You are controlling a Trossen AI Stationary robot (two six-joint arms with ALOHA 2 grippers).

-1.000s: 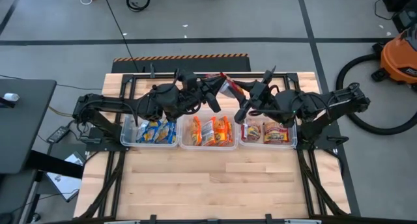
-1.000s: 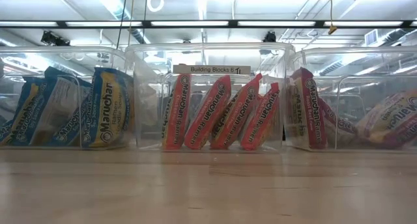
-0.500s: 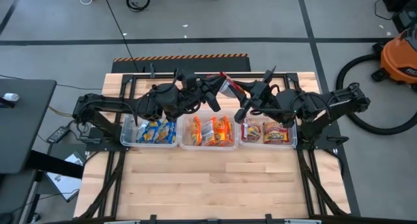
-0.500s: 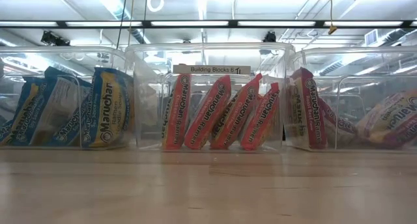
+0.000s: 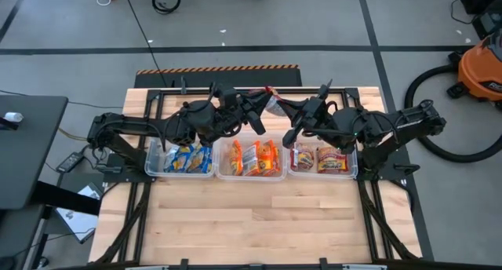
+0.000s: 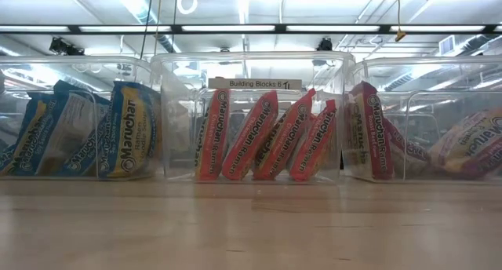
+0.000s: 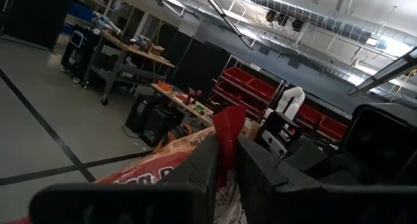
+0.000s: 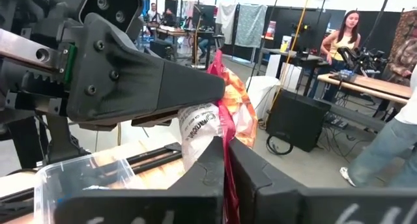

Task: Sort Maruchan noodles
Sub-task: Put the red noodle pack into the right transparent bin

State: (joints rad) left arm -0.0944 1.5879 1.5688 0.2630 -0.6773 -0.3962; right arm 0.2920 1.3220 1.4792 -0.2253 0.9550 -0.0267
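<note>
Hanging above the far side of the wooden table (image 5: 259, 223), a red-and-white Maruchan noodle packet (image 5: 272, 103) is pinched between both grippers at about 12 o'clock from the middle bin. The left gripper (image 5: 260, 103) reaches in from 9 o'clock and the right gripper (image 5: 285, 107) from 3 o'clock — the two meet at the packet. In the right wrist view the right gripper's dark fingers (image 8: 210, 168) are clamped tight on the packet's red edge. In the left wrist view the left fingers (image 7: 206, 160) sit either side of the packet's red seam, with a narrow gap showing; I cannot tell whether they are gripping it or letting go.

Three clear plastic bins stand in a row across the table. The left bin (image 5: 154, 169) holds blue-and-white packets (image 5: 187, 158), the middle bin (image 5: 220, 173) orange-red packets (image 5: 255, 158), the right bin (image 5: 351, 169) red-and-cream packets (image 5: 320, 158) — most standing on edge, leaning.
</note>
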